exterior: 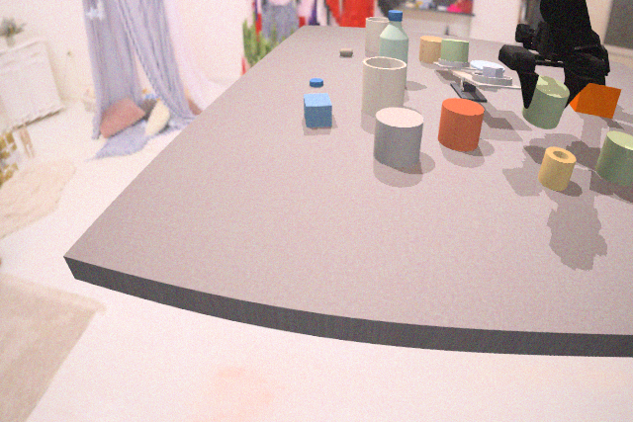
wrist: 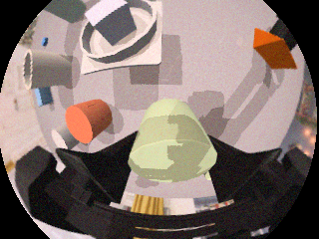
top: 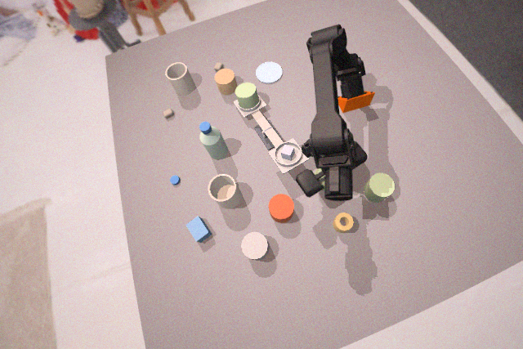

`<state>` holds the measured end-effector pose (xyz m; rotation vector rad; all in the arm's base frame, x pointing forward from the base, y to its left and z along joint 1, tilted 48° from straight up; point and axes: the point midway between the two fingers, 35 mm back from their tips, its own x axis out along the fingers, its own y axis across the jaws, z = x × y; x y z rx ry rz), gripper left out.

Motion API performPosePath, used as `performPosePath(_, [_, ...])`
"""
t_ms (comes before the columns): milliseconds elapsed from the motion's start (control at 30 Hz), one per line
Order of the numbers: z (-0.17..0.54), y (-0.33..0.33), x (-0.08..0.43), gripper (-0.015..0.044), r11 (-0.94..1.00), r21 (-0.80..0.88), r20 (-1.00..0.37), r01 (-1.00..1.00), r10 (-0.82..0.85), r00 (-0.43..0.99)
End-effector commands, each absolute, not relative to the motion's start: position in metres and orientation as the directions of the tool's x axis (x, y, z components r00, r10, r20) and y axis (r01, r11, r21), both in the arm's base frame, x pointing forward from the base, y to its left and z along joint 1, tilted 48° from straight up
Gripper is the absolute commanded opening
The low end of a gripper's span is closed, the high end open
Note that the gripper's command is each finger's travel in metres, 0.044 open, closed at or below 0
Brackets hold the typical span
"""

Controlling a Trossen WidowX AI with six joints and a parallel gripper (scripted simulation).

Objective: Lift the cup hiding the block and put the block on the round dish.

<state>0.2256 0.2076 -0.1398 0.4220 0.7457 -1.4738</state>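
Note:
My gripper is shut on a green cup, holding it in the air above the table, off the near end of the balance. The small pale grey block sits uncovered in the ring on that end. The other green cup stands on the far end. The round pale blue dish lies beyond the balance with nothing on it.
Near the held cup are an orange-red cylinder, a yellow ring and a third green cylinder. A bottle and beige cup stand left of the balance. An orange wedge is by the arm.

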Motion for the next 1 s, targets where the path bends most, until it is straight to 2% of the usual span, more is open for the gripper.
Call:
performPosePath(0, [-0.142, 0.206, 0.227, 0.0000, 0.082, -0.172, -0.687, 0.982, -0.725, -0.060])
performPosePath(800, [-0.176, 0.169, 0.224, 0.0000, 0.082, -0.171, -0.686, 0.982, -0.726, -0.059])
performPosePath(967, [-0.173, 0.173, 0.224, 0.0131, 0.075, -0.171, -0.688, 0.982, -0.723, -0.064])
